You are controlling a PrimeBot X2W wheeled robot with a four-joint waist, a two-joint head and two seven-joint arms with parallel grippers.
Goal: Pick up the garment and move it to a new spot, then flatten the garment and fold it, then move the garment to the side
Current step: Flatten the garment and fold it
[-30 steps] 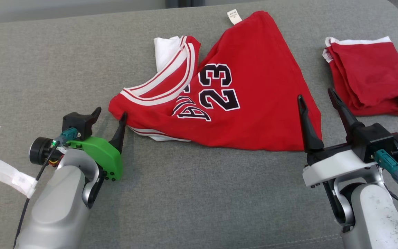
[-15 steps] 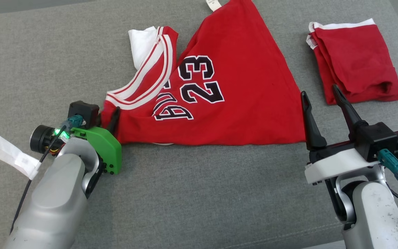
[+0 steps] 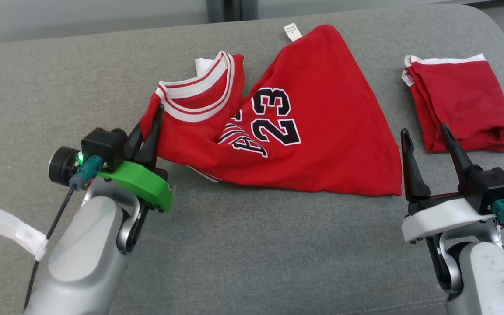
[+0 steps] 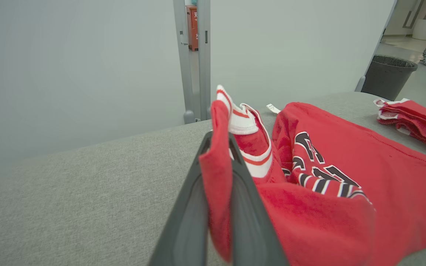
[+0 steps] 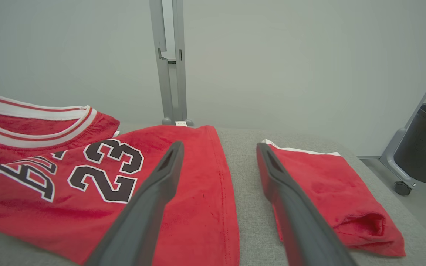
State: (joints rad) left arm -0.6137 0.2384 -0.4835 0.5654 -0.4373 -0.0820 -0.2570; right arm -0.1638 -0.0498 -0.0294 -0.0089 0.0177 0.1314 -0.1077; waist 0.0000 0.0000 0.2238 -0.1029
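Your left gripper [image 3: 152,120] is squeezed shut on the left edge of the jersey [image 3: 317,135], near the striped collar. That edge is lifted up off the grey cushion [image 3: 252,249]. The rest of the jersey lies spread out in the middle of the cushion, with the 23 facing up. Your right gripper [image 3: 424,130] is wide open and holds nothing. It sits just beside the jersey's near right corner, between the jersey and a folded red cloth [image 3: 462,105]. That cloth lies apart from the jersey, on the right.
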